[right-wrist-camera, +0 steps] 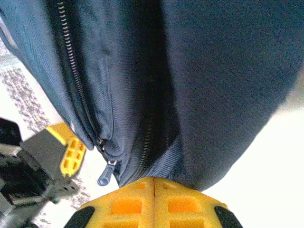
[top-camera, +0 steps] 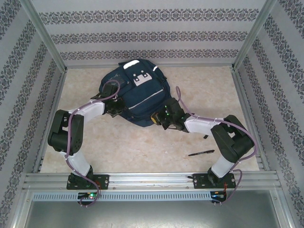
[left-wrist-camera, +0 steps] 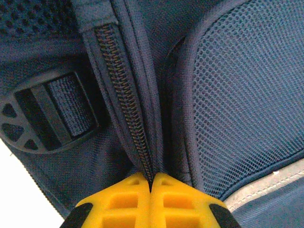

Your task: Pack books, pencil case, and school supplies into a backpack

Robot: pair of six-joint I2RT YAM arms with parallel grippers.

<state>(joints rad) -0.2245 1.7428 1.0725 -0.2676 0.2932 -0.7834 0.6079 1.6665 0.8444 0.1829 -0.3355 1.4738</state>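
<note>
My left gripper [left-wrist-camera: 151, 184] pinches the backpack [top-camera: 137, 92], lying mid-table, at its zipper; my right gripper [right-wrist-camera: 154, 185] pinches its fabric, likely to pull the opening apart; the pen [top-camera: 201, 153] lies on the table

The left arm [top-camera: 80, 164] and right arm [top-camera: 202, 124] have white link shells, bulky black joints and purple cables [top-camera: 70, 135]. Their fingers [left-wrist-camera: 126, 202] are yellow plastic with square recesses.
</note>
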